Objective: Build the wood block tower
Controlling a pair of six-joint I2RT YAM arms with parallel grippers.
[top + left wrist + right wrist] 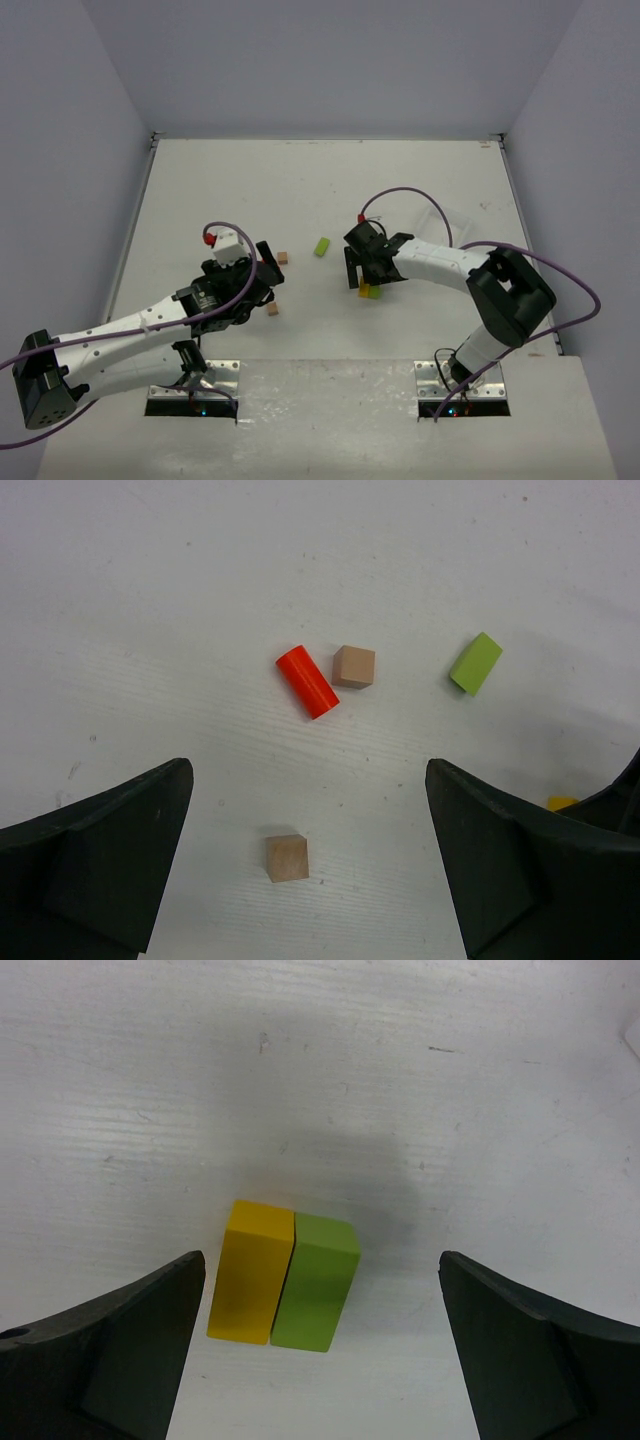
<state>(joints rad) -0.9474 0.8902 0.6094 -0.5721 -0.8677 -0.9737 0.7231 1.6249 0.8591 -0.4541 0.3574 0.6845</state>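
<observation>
A yellow block and a lime green block stand side by side, touching, on the table. My right gripper is open above them, one finger on each side, touching neither; the pair also shows in the top view just below that gripper. My left gripper is open to the left of a tan cube. Beyond it lie a red-orange cylinder, a second tan cube and a second lime green block. No stacked tower shows.
The table has white walls on three sides. A faint pale flat square lies behind the right arm. Purple cables loop over both arms. The two tan cubes lie just right of my left gripper.
</observation>
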